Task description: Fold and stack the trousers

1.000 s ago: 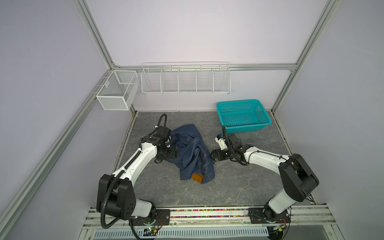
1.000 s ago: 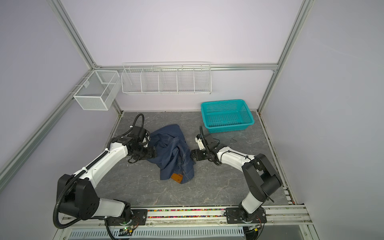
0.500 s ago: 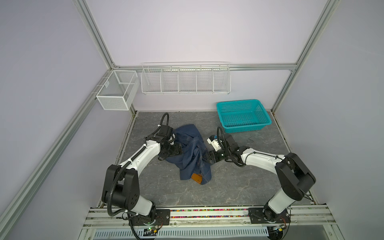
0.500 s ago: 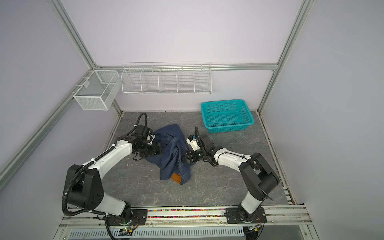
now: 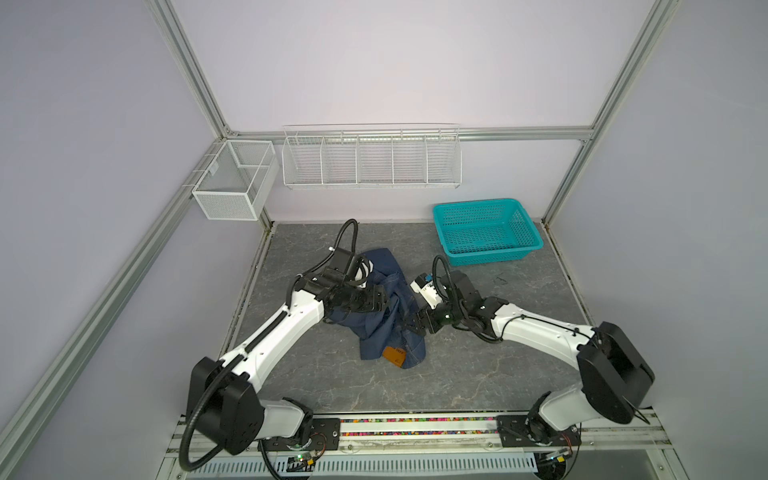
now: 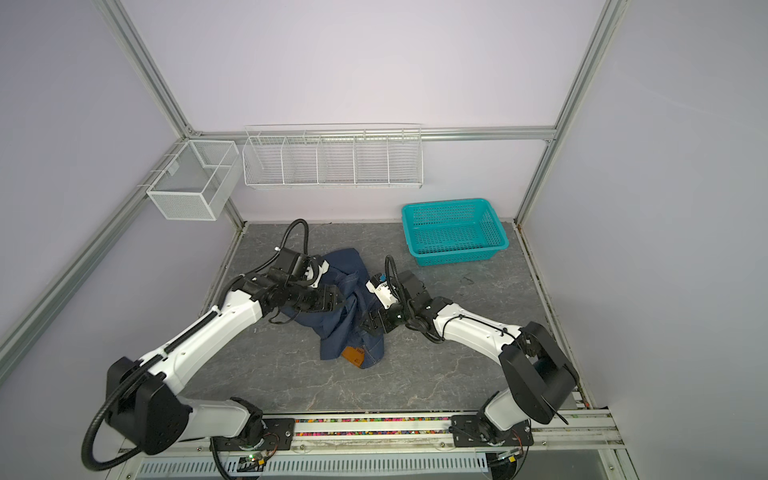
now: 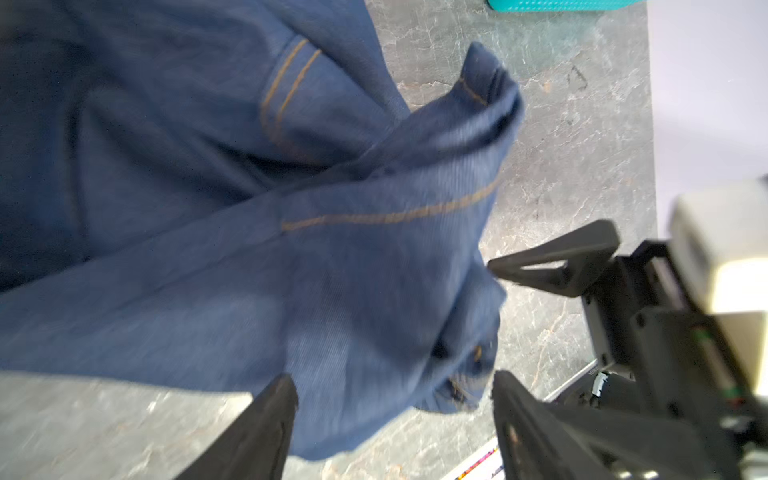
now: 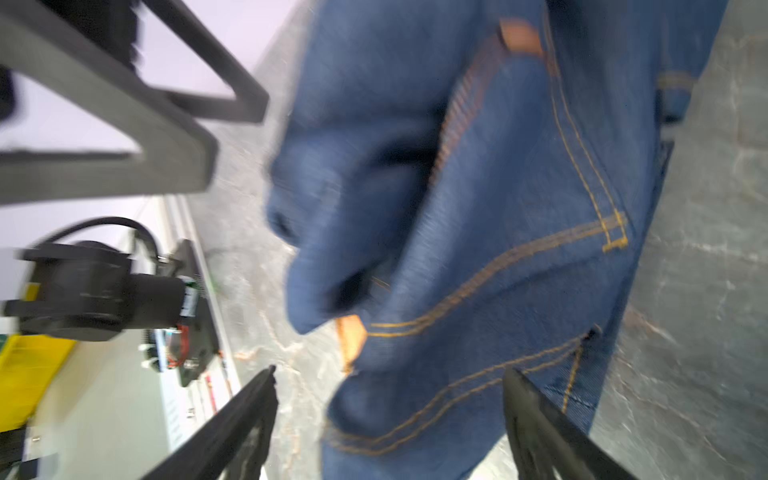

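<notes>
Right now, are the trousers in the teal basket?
No, the trousers lie crumpled on the table, apart from the teal basket.

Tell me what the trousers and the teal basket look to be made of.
Trousers: likely cotton denim, matte; fine ribbed weave and orange-tan double stitching. Teal basket: apparently moulded plastic, smooth finish; uniform colour and regular perforated walls.

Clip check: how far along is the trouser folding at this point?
Done: nothing visible. The trousers lie in a crumpled heap on the table, with the tan patch showing on top. In hand: the left hand and right hand are both open, with denim between their fingers but not clamped. Left: grasping, flattening, folding and stacking.
</notes>
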